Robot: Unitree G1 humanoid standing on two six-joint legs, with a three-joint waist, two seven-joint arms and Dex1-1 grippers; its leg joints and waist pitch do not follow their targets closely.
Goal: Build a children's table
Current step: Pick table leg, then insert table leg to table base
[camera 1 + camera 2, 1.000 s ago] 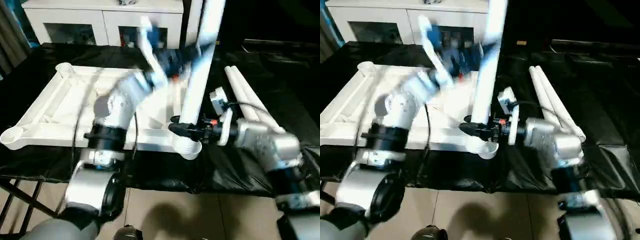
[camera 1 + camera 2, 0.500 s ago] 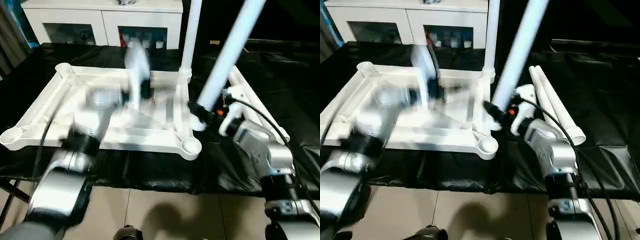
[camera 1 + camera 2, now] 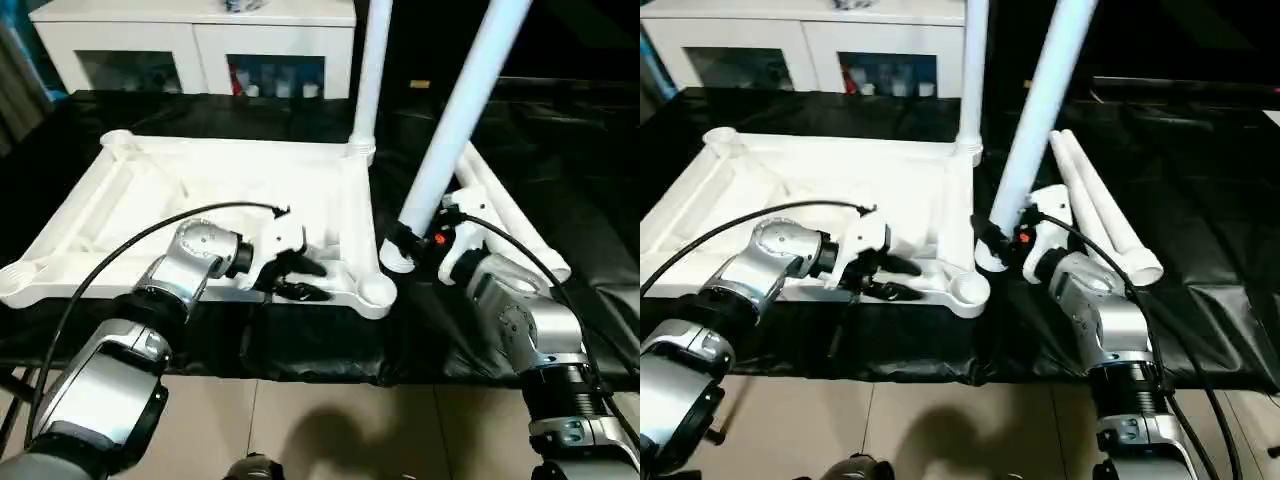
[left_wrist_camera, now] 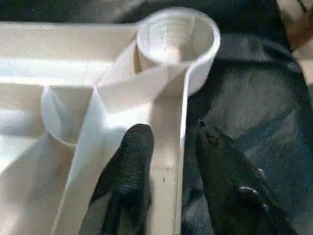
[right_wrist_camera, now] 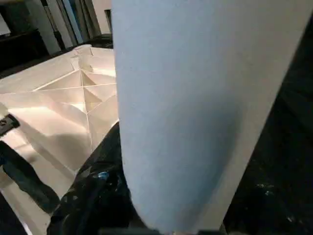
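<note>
On the black-draped bench we see the white plastic table top point(image 3: 150, 190) lying upside down, its cross-ribbed underside facing up and round sockets at the corners. One long white tubular leg point(image 3: 368, 70) stands upright in the far right corner socket, and its upper end is cut off by the frame edge. Our right gripper point(image 3: 400, 238) is clamped around the lower part of a second white tubular leg point(image 3: 455, 110), which leans away and to the right, its top also cut off. Its rounded foot hangs just beside the near right corner socket point(image 3: 379, 292), not seated in it. In the right wrist view the smooth tube hides most of that gripper's fingers.

Our left gripper point(image 3: 298, 278) sits at the near rim of the table top, close to that empty socket. In the left wrist view its two black fingers point(image 4: 128, 166) straddle the thin rim wall, one on each side, though we cannot tell whether they press it.

Two more white tubular legs point(image 3: 510, 225) lie side by side on the black cloth point(image 3: 590, 200) to the right. A white glass-door cabinet point(image 3: 200, 45) stands behind, its contents too small to make out.
</note>
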